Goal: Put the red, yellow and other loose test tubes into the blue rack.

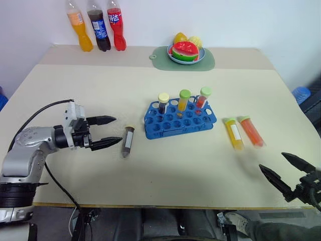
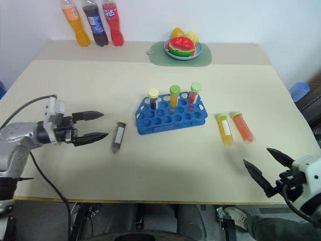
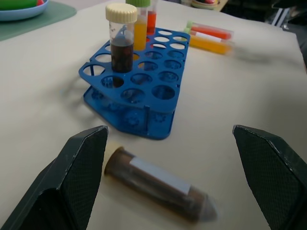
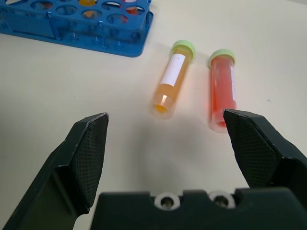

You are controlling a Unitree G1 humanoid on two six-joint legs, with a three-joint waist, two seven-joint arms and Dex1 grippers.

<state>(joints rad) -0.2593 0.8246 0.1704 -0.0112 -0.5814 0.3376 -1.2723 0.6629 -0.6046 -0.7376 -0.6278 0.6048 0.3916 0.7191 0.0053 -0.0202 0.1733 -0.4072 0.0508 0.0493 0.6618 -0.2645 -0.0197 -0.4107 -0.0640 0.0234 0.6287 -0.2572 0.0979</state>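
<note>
At the lower right of the left eye view, the right pincer [image 1: 287,174] hangs over the worktop [image 1: 165,175] with its fingers spread wide and nothing between them. At the left of the frame, the left pincer [image 1: 111,131] is likewise spread and empty, its tips pointing toward the brown tube [image 1: 128,141], which lies flat on the worktop just beyond them, cream cap at the far end.

Right of centre, the yellow tube [image 1: 233,133] and the red tube [image 1: 251,130] lie side by side on the worktop, near each other but apart, caps toward the far side, well ahead of the right pincer.

In the middle of the frame sits the blue rack [image 1: 180,120], slightly skewed. Three capped tubes [image 1: 184,99] stand upright in its far half: one dark with a cream cap, one yellow and one red with green caps.

At the far edge, a fruit plate [image 1: 186,51] rests on a green mat [image 1: 208,61] in the upper centre, and three soda bottles [image 1: 98,27] stand in the upper left.
</note>
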